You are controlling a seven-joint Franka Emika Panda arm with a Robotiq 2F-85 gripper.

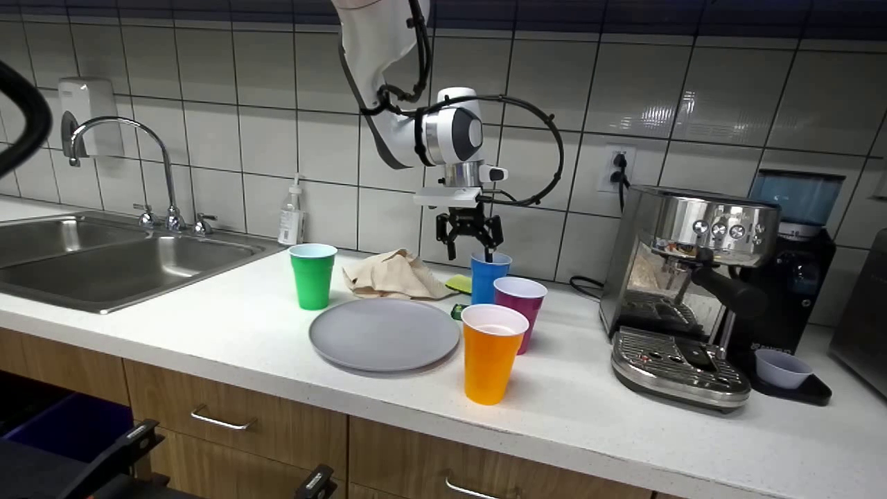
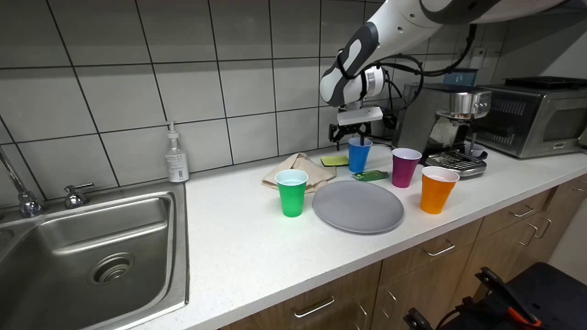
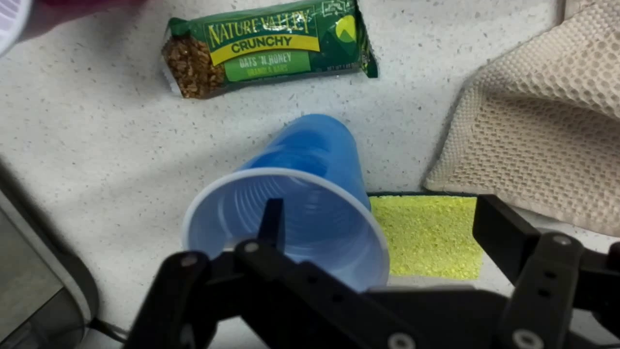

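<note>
If the gripper (image 3: pixel 380 215) is closed as placed, going by the wrist view, the blue cup (image 3: pixel 322 145) could be tipped or creased: one finger (image 3: pixel 272 220) is set at its open mouth, the opposite one (image 3: pixel 501 232) outside it over the yellow sponge (image 3: pixel 431 237), so only one side of the cup would be pinched. Fingers are spread wide; nothing is held. The sponge could be snagged if the outer finger is lowered too far.

In an exterior view, the blue cup is seen upright on the counter (image 1: pixel 277 346), near the tiled wall (image 1: pixel 326 152). The purple cup (image 1: pixel 521 306) is placed close in front and could be knocked if the blue one is dragged toward the front edge. Arm (image 1: pixel 378 48) is hung from above, wrist (image 1: pixel 450 132) bent, gripper pointed down; cable (image 1: pixel 558 149) is looped out beside it.

In an exterior view, the arm is seen stretched in from the upper right, wrist low over the counter's rear; that cable could be caught on the coffee machine (image 2: pixel 415 123) if the wrist is swung that way.
</note>
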